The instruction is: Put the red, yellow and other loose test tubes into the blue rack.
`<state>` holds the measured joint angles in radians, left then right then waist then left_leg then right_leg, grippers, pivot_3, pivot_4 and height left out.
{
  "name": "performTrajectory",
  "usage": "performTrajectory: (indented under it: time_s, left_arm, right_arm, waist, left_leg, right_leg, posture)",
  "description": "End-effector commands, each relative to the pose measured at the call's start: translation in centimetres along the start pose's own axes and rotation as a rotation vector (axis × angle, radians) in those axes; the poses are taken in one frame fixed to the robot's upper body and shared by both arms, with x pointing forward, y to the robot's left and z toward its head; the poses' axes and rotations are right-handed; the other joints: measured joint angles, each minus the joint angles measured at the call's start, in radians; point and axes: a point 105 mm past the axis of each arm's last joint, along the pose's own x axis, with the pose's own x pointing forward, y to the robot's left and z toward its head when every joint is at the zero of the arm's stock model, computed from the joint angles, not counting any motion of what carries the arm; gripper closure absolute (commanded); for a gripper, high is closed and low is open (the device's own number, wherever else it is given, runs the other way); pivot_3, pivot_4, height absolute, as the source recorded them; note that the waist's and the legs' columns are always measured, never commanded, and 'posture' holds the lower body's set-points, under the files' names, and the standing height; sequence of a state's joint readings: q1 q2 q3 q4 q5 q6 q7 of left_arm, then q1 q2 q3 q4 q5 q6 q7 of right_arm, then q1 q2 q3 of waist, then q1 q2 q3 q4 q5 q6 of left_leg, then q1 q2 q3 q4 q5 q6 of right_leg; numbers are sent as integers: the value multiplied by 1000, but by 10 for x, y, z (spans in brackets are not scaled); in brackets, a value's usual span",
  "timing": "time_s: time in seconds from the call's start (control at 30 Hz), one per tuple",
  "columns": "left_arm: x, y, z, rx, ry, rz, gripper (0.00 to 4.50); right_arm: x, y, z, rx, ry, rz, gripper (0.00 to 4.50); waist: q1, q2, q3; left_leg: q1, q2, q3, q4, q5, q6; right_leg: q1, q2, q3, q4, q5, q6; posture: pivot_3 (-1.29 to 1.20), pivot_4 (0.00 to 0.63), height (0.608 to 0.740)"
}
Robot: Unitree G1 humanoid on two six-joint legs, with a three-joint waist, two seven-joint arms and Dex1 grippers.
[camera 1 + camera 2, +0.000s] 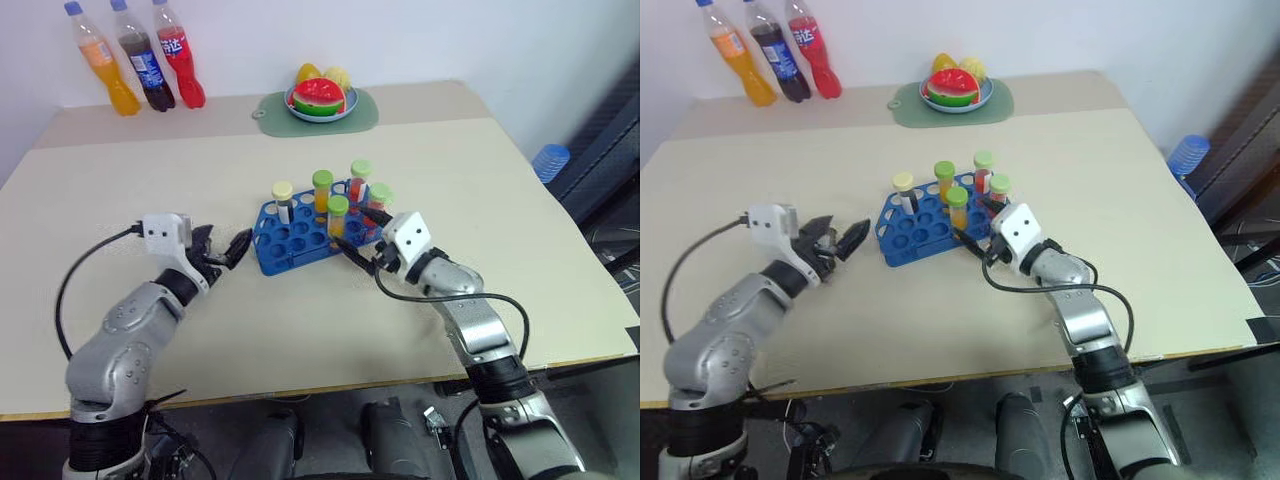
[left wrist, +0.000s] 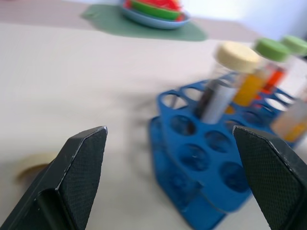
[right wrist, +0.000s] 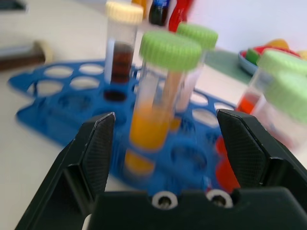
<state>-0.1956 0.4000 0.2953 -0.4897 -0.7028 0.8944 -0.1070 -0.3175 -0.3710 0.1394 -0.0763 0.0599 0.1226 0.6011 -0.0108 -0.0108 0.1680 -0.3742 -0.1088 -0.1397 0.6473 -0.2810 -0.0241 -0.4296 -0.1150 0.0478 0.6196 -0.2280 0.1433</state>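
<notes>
My left gripper [image 1: 228, 252] hangs spread wide just left of the blue rack [image 1: 290, 240] at mid-table, tubes [image 1: 322, 190] standing upright inside; my right gripper [image 1: 358, 232], fingers parted, flanks a yellow-orange tube [image 3: 156, 100].

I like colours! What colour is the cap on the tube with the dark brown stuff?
Pale yellow cap; clearest in the right wrist view.

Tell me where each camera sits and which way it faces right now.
Head eyes: look forward and down over the table; blue rack centre, both arms showing.
Left wrist: between the open left gripper fingers, toward the rack.
Right wrist: between the open right gripper fingers, at a yellow-orange tube.
Shared: the rack, the pale-capped tube.
</notes>
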Motion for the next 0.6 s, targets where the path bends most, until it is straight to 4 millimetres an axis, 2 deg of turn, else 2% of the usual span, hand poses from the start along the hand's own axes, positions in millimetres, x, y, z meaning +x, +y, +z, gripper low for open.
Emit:
performTrajectory:
  time_s: [0.03, 0.1, 0.27, 0.37, 0.6]
  left_arm:
    - [-4, 11, 5, -54, 97, 59, 139]
    - [-4, 17, 7, -93, 135, 99, 139]
    - [3, 24, 6, -148, 321, 210, 139]
    - [9, 27, 3, -138, 392, 236, 139]
    - [22, 45, 24, -149, 499, 315, 139]
  right_arm:
    - [-22, -2, 13, -30, -11, 19, 770]
    - [-34, -3, 13, -47, 8, 29, 770]
    - [-62, -8, 39, -112, -28, 110, 770]
    - [-67, -9, 50, -118, -44, 129, 770]
    - [-71, -10, 50, -117, -34, 126, 770]
  waist:
    - [0, 0, 0]
    - [0, -1, 0]
    - [1, -4, 2]
    - [-1, -4, 2]
    - [6, -6, 3]
  left_leg:
    - [0, 0, 0, 0, 0, 0]
    - [0, 0, 0, 0, 0, 0]
    - [0, 0, 0, 1, 0, 0]
    - [1, 0, 0, 1, 0, 0]
    - [0, 0, -1, 1, 0, -2]
  right_leg:
    - [0, 0, 0, 0, 0, 0]
    - [0, 0, 0, 0, 0, 0]
    - [1, 0, -1, 0, 0, 0]
    - [1, 0, -1, 0, 0, 0]
    - [1, 0, -1, 0, 0, 0]
  posture:
    - [0, 150, 740]
    - [0, 150, 740]
    - [0, 150, 740]
    - [0, 150, 740]
    - [0, 150, 740]
